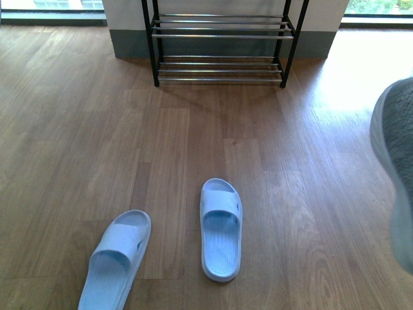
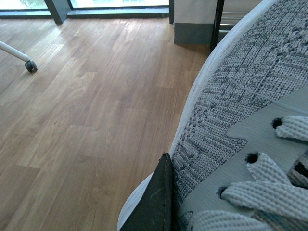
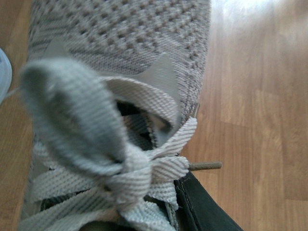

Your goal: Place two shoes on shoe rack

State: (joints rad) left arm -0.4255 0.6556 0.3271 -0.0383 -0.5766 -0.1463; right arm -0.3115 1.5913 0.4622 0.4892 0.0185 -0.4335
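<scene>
**Item one.** The right-hand sneaker (image 1: 395, 148) has a grey knit upper over a thick white sole. It hangs clear of the floor (image 1: 77, 129) at 3 o'clock from the robot, blurred and partly cut off by the edge of the front view. The right wrist view shows its pale laces (image 3: 120, 173) tied in a bow. One dark finger (image 3: 207, 214) of the right gripper (image 3: 192, 202) is pressed in beside the lacing. Finding: this gripper is clamped on the sneaker and carries it off the ground.

**Item two.** The left-hand sneaker (image 2: 240, 96) fills the right side of the left wrist view, with the same knit and white sole edge. One dark finger (image 2: 153, 207) of the left gripper (image 2: 159, 192) lies flat against its knit side. The opposing finger is hidden, but the jaws are shut, with at most a thin part of the shoe between them. The front view does not show this sneaker.

**Item three.** The shoe rack (image 1: 219, 35) stands at 12 o'clock against the wall, with black uprights and two tiers of silver bars in view. The right-hand sneaker is well apart from it.

**Surroundings.**
- One pale slide slipper (image 1: 221, 229) lies at 6 o'clock, with its toe towards the rack.
- A second slide slipper (image 1: 116, 258) lies at 7 o'clock, with its toe angled towards 1 o'clock.
- Both slippers lie flat on the wooden floor.
- A caster (image 2: 30, 66) on a white leg shows in the left wrist view.
</scene>
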